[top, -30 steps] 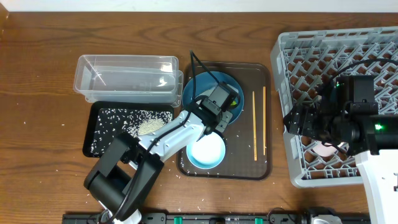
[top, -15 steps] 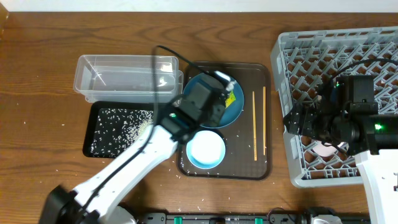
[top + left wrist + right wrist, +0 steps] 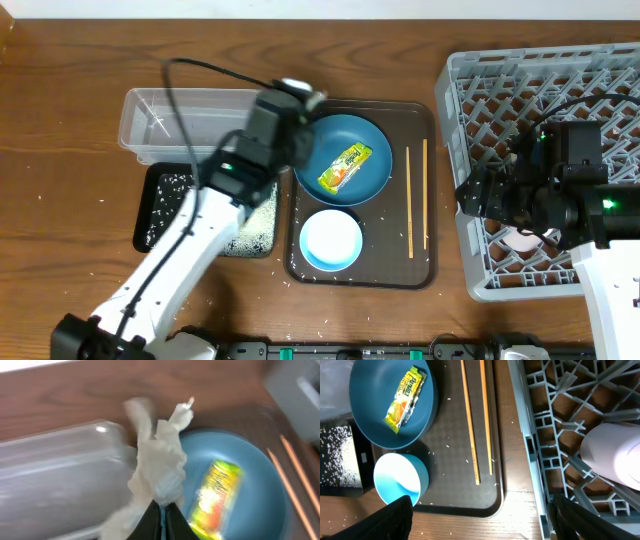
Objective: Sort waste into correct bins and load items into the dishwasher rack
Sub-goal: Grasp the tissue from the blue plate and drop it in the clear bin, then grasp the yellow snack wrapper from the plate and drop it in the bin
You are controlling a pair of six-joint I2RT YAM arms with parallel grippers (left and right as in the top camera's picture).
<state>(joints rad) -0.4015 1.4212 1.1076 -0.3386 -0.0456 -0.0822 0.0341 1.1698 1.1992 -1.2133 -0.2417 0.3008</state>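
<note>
Two bowls (image 3: 331, 240); two chopsticks (image 3: 409, 200); one wrapper (image 3: 345, 166) — one tissue (image 3: 157, 467)

The tissue (image 3: 157, 470) looks papery, the tub (image 3: 180, 125) clear glossy plastic

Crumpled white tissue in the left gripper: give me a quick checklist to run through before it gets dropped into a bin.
1. Grip: the left gripper is shut on the crumpled white tissue. Ok.
2. Position: the tissue hangs at the right end of the clear plastic rectangular tub, partly over the large dark-blue bowl. Not ok.
3. Room in the tub: nothing shows inside it. Ok.
4. Other arm: the right gripper is open, over by the grey lattice dishwasher rack, far from the tub. Ok.
5. Tissue in one piece, no trailing end: the wrist view is blurred. Cannot tell.
</note>
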